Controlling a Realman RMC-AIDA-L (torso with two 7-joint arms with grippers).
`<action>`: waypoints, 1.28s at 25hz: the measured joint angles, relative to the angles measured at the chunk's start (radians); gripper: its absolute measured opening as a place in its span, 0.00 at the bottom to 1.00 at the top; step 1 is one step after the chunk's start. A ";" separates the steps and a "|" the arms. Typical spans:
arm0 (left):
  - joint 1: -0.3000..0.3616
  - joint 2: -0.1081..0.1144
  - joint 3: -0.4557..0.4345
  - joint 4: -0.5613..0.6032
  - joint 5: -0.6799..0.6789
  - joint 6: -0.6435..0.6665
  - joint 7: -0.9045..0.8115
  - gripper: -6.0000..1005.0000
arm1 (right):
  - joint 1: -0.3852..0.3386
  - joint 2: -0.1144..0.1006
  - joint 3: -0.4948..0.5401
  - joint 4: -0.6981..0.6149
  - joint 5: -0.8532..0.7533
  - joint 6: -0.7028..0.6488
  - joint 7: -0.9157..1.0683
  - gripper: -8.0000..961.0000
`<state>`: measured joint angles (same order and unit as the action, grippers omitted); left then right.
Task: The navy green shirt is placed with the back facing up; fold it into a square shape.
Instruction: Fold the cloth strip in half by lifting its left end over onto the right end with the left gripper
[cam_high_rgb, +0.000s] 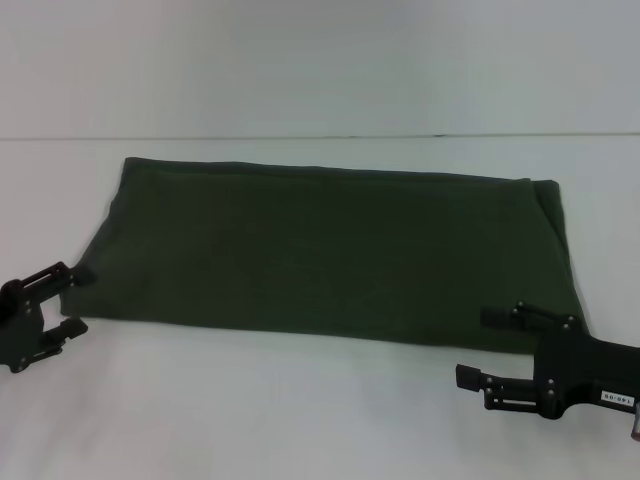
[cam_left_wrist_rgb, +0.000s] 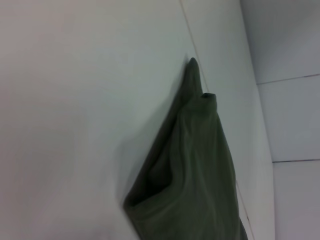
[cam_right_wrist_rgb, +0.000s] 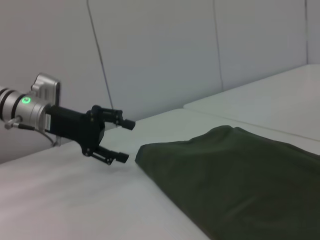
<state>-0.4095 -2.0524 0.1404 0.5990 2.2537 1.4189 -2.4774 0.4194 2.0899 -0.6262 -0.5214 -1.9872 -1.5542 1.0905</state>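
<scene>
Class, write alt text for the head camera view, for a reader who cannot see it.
A dark olive-green shirt, already folded into a long rectangle, lies flat on a white table. The robot's left gripper sits open at the shirt's near left corner, and the right gripper sits open at its near right corner; neither is holding the fabric.

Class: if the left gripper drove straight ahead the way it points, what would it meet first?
Most likely the near left corner of the dark olive-green cotton shirt; the left gripper, jaws open, points toward it, though depth is unclear.
</scene>
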 joint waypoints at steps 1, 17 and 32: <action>0.002 -0.001 0.000 -0.003 0.000 -0.005 -0.005 0.83 | 0.000 0.000 0.002 0.001 0.000 0.000 0.002 0.98; -0.003 -0.001 -0.024 -0.022 -0.002 -0.117 -0.100 0.82 | 0.009 0.001 0.010 0.007 0.001 0.004 0.046 0.98; -0.026 0.002 -0.004 -0.022 0.001 -0.160 -0.113 0.81 | 0.011 0.001 0.010 0.015 0.000 0.004 0.047 0.98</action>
<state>-0.4354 -2.0508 0.1364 0.5768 2.2549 1.2586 -2.5909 0.4299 2.0907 -0.6166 -0.5059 -1.9871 -1.5505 1.1374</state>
